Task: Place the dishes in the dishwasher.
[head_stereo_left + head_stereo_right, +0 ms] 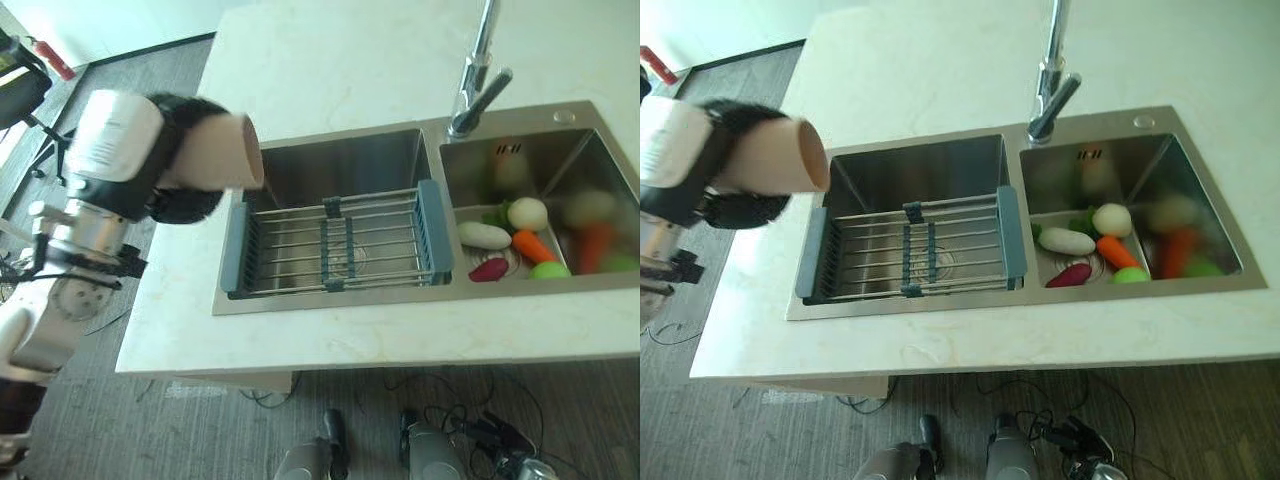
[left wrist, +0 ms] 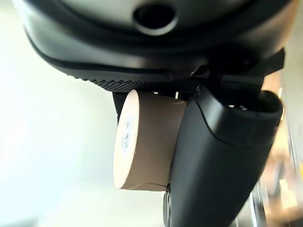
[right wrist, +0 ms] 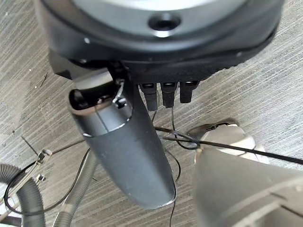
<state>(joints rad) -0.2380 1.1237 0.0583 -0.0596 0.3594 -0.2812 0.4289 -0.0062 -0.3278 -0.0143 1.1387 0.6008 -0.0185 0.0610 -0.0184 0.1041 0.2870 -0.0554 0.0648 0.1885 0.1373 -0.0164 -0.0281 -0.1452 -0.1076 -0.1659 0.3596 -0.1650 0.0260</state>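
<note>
A beige cup lies on its side in my left hand, whose dark fingers are curled round it. The cup's open mouth points towards the sink, and it hangs above the counter's left part, just left of the left basin. In the left wrist view the cup's base shows beside the thumb. A wire dish rack with grey-blue ends spans the left basin. My right hand hangs over the floor, fingers relaxed and holding nothing.
The right basin holds toy vegetables: a white radish, a carrot, a purple piece and green ones. A chrome faucet stands behind the divider. The pale counter stretches behind the sink.
</note>
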